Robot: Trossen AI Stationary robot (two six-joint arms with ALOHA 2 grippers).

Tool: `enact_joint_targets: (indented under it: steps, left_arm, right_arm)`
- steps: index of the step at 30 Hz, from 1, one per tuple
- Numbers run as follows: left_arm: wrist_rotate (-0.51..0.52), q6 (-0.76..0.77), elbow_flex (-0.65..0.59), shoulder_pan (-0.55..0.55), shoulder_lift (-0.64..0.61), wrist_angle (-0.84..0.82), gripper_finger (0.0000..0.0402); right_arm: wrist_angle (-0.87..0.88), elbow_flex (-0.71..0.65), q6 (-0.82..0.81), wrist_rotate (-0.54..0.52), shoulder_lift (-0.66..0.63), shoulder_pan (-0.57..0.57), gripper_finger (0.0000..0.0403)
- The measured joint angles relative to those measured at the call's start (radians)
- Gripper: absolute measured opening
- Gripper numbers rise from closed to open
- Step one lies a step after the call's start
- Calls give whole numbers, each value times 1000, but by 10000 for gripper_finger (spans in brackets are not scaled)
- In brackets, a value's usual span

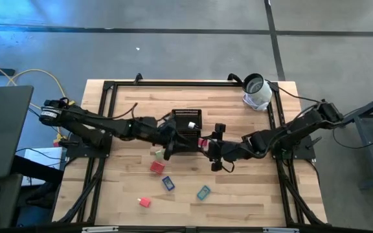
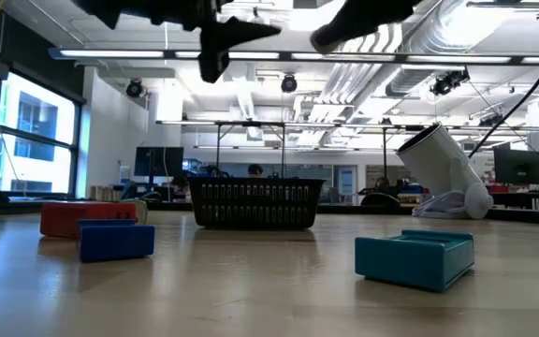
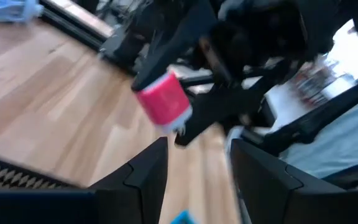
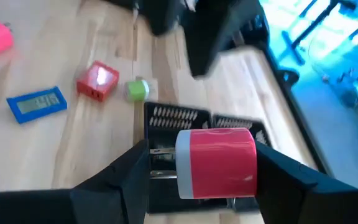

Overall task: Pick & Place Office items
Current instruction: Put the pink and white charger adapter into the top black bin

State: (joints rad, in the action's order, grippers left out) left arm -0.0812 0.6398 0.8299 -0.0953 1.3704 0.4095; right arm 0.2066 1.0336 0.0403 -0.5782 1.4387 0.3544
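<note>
High view: your right gripper [image 1: 207, 144] sits just beside the tray [image 1: 188, 122], carrying a red-and-white block [image 1: 203, 142]. Your left gripper [image 1: 171, 150] hangs at the tray's other side, near the green piece [image 1: 158, 153].

Low view: both arms are raised above the table; the blue block [image 2: 116, 241] and teal block [image 2: 417, 257] lie loose on the wood, well apart.

Left wrist view: the left fingers [image 3: 143, 180] stand parted with nothing between them; the red-and-white block shows beyond them, held by the other arm.

Right wrist view: the right fingers [image 4: 126, 175] are clamped on the block, one on each side, with the tray directly beyond. I judge it is held high so that the left gripper can take it.
</note>
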Motion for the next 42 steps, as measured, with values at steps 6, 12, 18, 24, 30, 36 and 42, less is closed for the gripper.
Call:
enact_joint_targets:
  steps: [6, 12, 18, 24, 30, 36, 42]
  left_arm:
    - [-80, 78, -1, 14, 21, 81, 171]
    - [-148, 135, -1, 14, 80, 174, 171]
    - [-184, 140, -2, 36, 103, 169, 171]
    - [-200, 120, -1, 64, 102, 198, 171]
    - [-203, 108, -1, 69, 102, 244, 171]
    - [-212, 97, -1, 60, 102, 289, 171]
    - [-211, 97, -1, 51, 102, 315, 171]
  right_arm:
    - [-51, 0, 77, -52, 0, 10, 212]
    - [-117, 0, 130, -52, 0, 16, 212]
    - [-154, 2, 154, -53, 0, 38, 212]
    - [-185, 3, 171, -90, 0, 70, 212]
    - [-216, 3, 180, -94, 0, 78, 212]
    - [-267, 3, 204, -74, 0, 66, 212]
    - [-274, 3, 204, -42, 0, 50, 212]
